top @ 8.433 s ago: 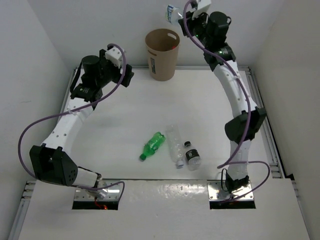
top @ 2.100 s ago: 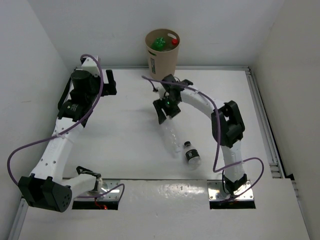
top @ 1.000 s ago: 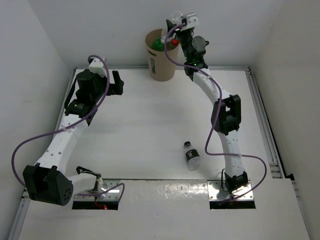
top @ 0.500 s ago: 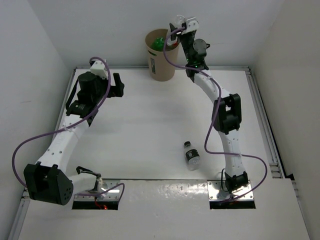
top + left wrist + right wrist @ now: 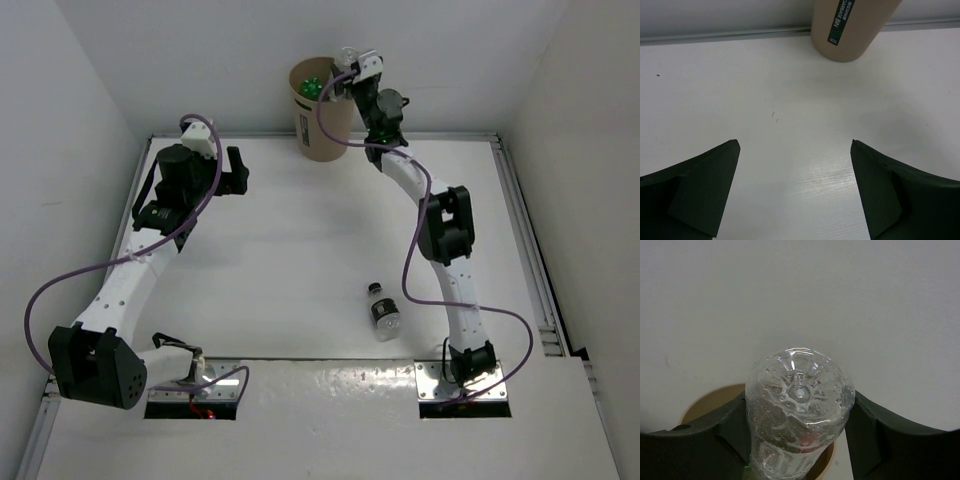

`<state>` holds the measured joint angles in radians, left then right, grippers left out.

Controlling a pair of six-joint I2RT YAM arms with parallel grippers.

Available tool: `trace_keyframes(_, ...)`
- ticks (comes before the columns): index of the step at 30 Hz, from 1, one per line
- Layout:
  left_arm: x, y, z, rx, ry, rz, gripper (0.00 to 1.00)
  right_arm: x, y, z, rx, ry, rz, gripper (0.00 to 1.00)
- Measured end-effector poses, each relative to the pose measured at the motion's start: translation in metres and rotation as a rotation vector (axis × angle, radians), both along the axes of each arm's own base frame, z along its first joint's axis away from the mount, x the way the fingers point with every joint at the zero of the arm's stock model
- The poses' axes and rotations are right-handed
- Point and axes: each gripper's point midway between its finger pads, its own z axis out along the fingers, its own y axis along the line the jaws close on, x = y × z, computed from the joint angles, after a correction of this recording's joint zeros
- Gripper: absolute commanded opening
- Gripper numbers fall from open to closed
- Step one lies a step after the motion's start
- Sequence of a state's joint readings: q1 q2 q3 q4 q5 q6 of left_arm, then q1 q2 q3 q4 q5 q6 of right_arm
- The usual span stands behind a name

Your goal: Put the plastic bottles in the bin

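Note:
The tan bin (image 5: pixel 318 122) stands at the back of the table; its lower wall with a dark label shows in the left wrist view (image 5: pixel 850 27). My right gripper (image 5: pixel 345 72) is shut on a clear plastic bottle (image 5: pixel 797 410), held bottom-up over the bin's opening (image 5: pixel 705 405). A green bottle (image 5: pixel 310 88) lies inside the bin. One black-capped bottle (image 5: pixel 382 311) lies on the table near the right arm's base. My left gripper (image 5: pixel 795 170) (image 5: pixel 235 172) is open and empty, well above the table left of the bin.
White walls close in the table at the back and both sides. A metal rail (image 5: pixel 530 260) runs along the right edge. The right arm (image 5: pixel 440 225) stretches from the near edge up to the bin.
My right gripper picked the clear bottle off the table, carried it up to the bin and has shifted left over the opening in the last second. The left arm moved a little down and sideways.

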<state>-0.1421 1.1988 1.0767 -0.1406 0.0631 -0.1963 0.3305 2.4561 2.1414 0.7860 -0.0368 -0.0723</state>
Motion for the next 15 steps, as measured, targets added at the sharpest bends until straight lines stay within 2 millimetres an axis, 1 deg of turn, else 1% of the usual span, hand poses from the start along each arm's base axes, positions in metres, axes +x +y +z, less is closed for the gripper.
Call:
trace_keyframes(1,0.000,0.000,0.000,0.000,0.000,0.000,1.00,-0.001,0.002,0.000,-0.006,-0.004,0.001,0.25)
trace_keyframes(3,0.000,0.000,0.000,0.000,0.001,-0.001,1.00,-0.001,0.007,0.000,-0.017,-0.014,0.002,0.46)
trace_keyframes(4,0.000,0.000,0.000,0.000,0.001,-0.001,1.00,-0.001,0.008,0.000,-0.021,-0.019,0.001,0.66)
trace_keyframes(5,0.000,0.000,0.000,0.000,0.002,-0.001,1.00,-0.001,0.011,-0.001,-0.023,-0.025,0.003,0.74)
trace_keyframes(7,0.000,0.000,-0.001,0.000,0.002,-0.003,1.00,-0.001,0.017,-0.008,-0.025,-0.014,0.011,0.85)
trace_keyframes(11,-0.002,-0.003,-0.002,-0.003,0.009,-0.017,1.00,0.002,0.027,-0.031,-0.038,0.049,0.025,0.92)
trace_keyframes(12,-0.002,-0.004,-0.002,-0.004,0.011,-0.025,1.00,0.002,0.030,-0.033,-0.037,0.057,0.029,0.92)
trace_keyframes(14,-0.003,-0.007,-0.003,-0.008,0.015,-0.042,1.00,-0.001,0.032,-0.027,-0.029,0.052,0.035,0.95)
trace_keyframes(15,-0.004,-0.009,-0.003,-0.011,0.018,-0.051,1.00,-0.001,0.032,-0.025,-0.025,0.053,0.037,0.95)
